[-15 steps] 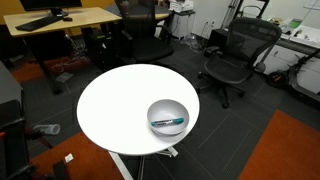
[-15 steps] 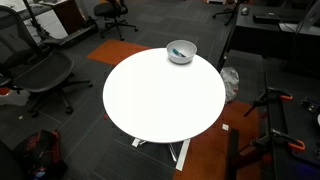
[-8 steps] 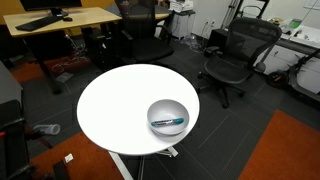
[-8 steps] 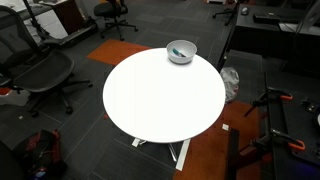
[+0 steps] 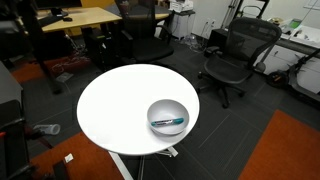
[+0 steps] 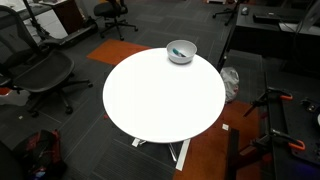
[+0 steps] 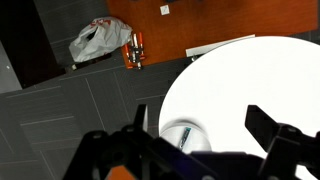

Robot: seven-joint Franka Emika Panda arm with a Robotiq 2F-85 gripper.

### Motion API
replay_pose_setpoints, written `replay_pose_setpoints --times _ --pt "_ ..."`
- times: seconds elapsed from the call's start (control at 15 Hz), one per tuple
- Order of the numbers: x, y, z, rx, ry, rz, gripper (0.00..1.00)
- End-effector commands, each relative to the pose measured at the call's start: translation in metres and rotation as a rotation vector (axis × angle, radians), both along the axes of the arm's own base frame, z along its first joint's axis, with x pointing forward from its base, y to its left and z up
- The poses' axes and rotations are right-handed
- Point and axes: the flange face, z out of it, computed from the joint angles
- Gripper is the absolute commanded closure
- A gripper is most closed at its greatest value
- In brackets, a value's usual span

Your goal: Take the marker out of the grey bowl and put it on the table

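Note:
The grey bowl [image 5: 168, 117] stands near the edge of the round white table [image 5: 115, 100]. The teal-blue marker [image 5: 170, 123] lies inside it. Both exterior views show the bowl [image 6: 181, 51] and the table [image 6: 160, 100]. In the wrist view my gripper [image 7: 200, 125] is open and empty, high above the table [image 7: 240, 75]. Its two dark fingers frame the bowl [image 7: 193, 138], and the marker [image 7: 184, 136] shows inside. A dark blurred part of my arm [image 5: 28, 25] shows at the top left of an exterior view.
Black office chairs [image 5: 235, 55] and a wooden desk [image 5: 85, 17] stand behind the table. Another chair [image 6: 40, 70] stands beside it. A white plastic bag [image 7: 100, 40] and a red-and-black item [image 7: 135, 50] lie on the floor by the orange carpet [image 7: 230, 20].
A dark part of the arm has come into view at the top left of an exterior view, covering part of the wooden desk. Bowl and marker have not moved.

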Motion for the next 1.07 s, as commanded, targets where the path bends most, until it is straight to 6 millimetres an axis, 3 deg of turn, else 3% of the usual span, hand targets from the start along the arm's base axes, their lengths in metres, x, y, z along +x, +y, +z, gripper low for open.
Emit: replay_pose_setpoints --times 0.0,1.0 --pt "0.026 -0.009 -0.023 0.012 -0.047 -0.069 0.00" --pt "0.126 -0.052 -0.138 0.136 -0.290 -0.224 0.00"
